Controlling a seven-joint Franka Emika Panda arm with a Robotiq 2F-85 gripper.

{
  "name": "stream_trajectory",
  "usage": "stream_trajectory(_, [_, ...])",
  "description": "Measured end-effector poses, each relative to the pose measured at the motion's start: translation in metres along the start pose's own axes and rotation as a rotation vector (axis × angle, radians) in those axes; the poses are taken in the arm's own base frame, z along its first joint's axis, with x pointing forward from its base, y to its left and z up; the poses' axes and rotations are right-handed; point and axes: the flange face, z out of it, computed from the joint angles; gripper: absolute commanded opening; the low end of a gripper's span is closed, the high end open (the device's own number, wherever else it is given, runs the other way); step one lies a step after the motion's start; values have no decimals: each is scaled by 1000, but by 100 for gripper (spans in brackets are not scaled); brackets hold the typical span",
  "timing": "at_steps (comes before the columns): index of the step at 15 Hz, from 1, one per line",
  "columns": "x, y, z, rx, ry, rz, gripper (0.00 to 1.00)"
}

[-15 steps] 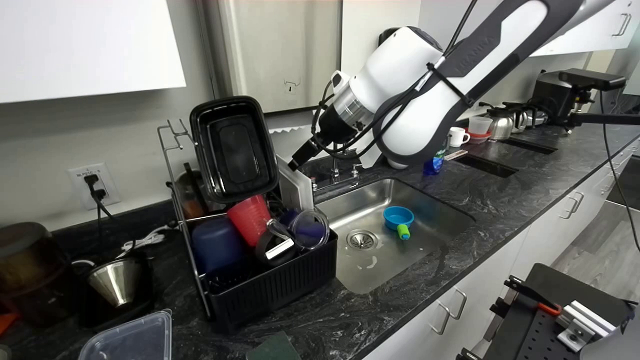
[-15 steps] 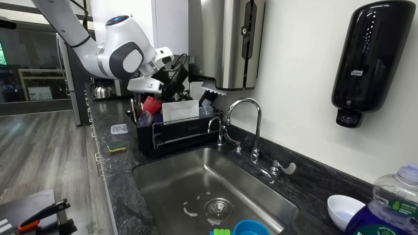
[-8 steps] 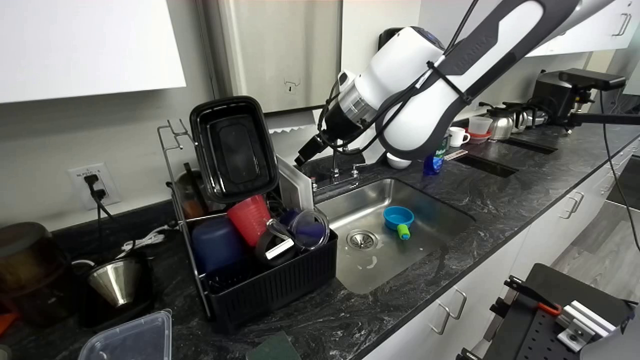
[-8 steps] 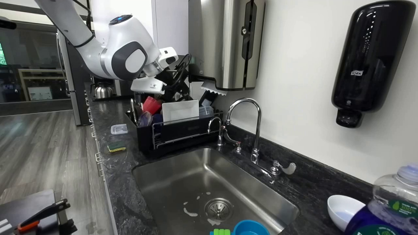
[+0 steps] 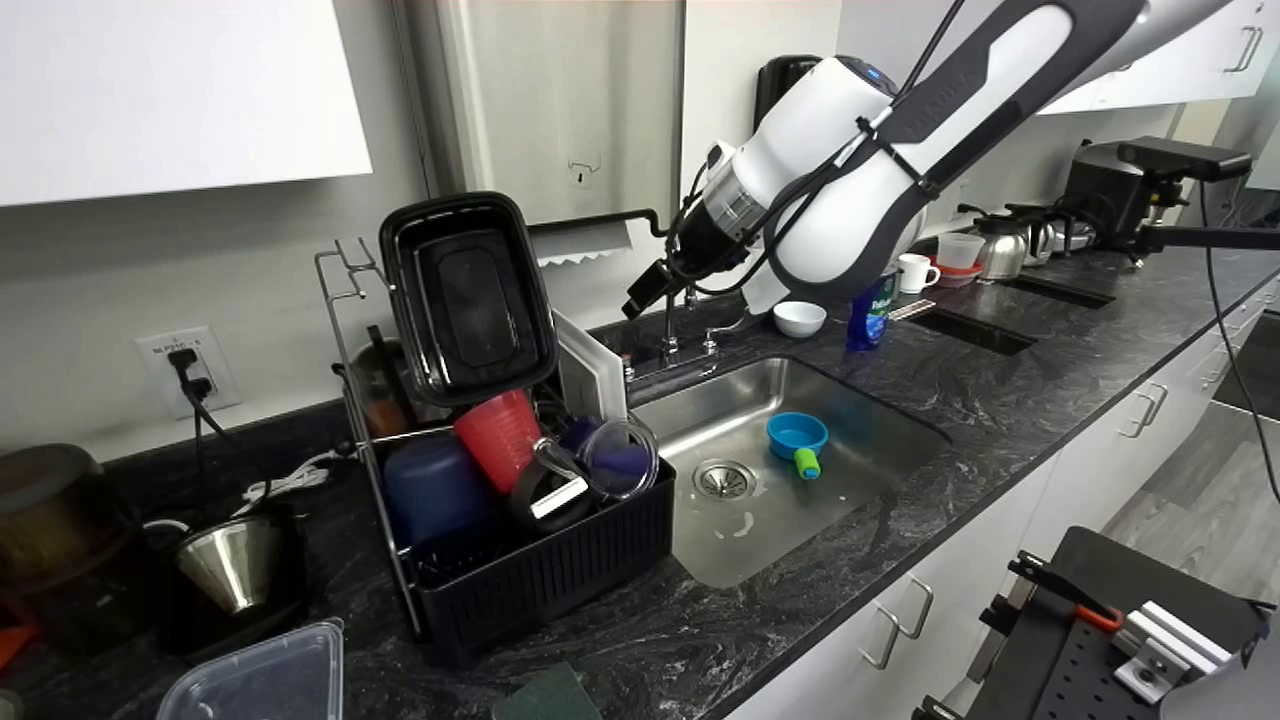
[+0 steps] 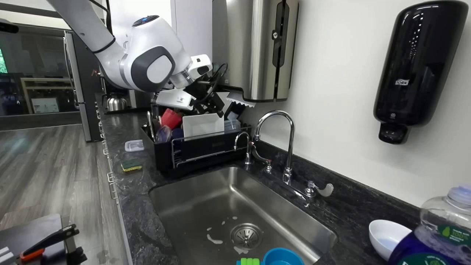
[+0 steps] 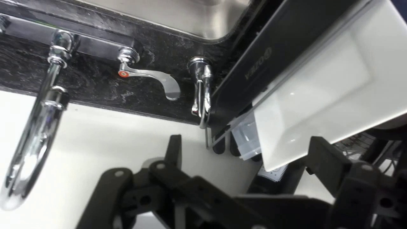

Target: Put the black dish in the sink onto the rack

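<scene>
Black dish (image 5: 470, 300) sits propped steeply on the rack (image 5: 550, 575), claw (image 7: 246, 151) spread wide, holding nothing; placing looks done to me, only parking perhaps left.

TORK on dispenser (image 6: 419, 70), 100% on bottle (image 6: 438, 232)

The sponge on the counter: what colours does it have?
The sponge is green above, yellow below; best in an exterior view.

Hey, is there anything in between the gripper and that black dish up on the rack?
Partly, it seems: a white plate stands on edge in the rack, between the black dish and the open gripper, lower down. Above that plate, nothing visible blocks the way.
</scene>
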Motion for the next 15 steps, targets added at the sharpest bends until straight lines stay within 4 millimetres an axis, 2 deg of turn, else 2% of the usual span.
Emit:
stream_trajectory(7, [-27, 73, 3, -79, -134, 147, 100])
stream_trajectory(15, [-57, 118, -3, -124, -316, 265, 100])
